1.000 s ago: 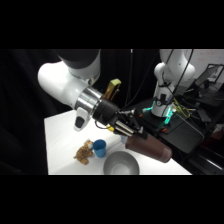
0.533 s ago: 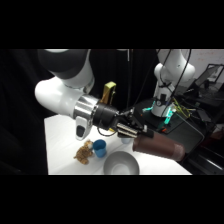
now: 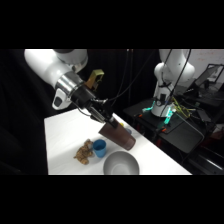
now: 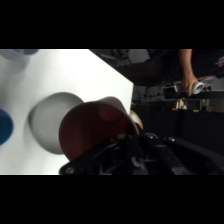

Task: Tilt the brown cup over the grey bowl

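Your gripper (image 3: pixel 106 121) pinches the brown cup (image 3: pixel 119 136), which is lifted off the table (image 3: pixel 62 132) and tipped steeply, mouth slanting up. The grey bowl (image 3: pixel 120 163) sits just below the cup's base. A blue cup (image 3: pixel 99 147) stands beside the bowl.

Bright light is washing out the white table (image 4: pixel 75 80) against a dark room. Both views are showing soft blur, and the brown cup (image 4: pixel 95 130) is sitting out of focus.

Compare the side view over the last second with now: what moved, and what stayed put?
The gripper, holding the brown cup, swung left across the table, carrying the tilted cup from right of the grey bowl to just above its rim. The bowl, blue cup and brown clutter stayed put.
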Controlling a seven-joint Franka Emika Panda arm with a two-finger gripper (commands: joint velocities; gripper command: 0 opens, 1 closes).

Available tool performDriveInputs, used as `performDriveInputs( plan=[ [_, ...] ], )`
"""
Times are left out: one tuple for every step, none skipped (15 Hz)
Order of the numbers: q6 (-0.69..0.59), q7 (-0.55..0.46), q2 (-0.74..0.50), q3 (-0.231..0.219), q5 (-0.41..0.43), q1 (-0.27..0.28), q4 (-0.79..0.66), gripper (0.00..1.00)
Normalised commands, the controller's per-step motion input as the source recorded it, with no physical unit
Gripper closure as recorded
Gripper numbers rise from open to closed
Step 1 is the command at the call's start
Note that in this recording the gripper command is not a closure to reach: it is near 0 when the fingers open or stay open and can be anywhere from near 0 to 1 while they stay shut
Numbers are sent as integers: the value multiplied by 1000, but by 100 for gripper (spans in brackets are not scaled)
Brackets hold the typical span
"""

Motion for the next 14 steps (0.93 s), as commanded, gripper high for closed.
performDriveInputs(
  plan=[
    [509,-15,-621,-74,-442,-37,-606,18],
    [563,19,-613,-63,-407,-42,-630,18],
    [630,52,-611,-57,-354,-32,-666,18],
    [690,76,-607,-57,-307,-30,-708,18],
    [738,111,-583,-52,-284,-13,-724,18],
    [782,140,-545,-52,-275,-3,-734,17],
    [820,179,-503,-48,-263,10,-728,17],
    [859,200,-462,-53,-263,13,-740,18],
    [886,216,-434,-59,-266,11,-750,18],
    [891,259,-399,-71,-270,5,-752,18],
    [862,334,-340,-78,-288,10,-698,18],
    [838,400,-264,-84,-307,14,-632,18],
    [801,472,-225,-86,-326,25,-575,18],
    [750,557,-189,-93,-364,43,-524,18]
  ],
)
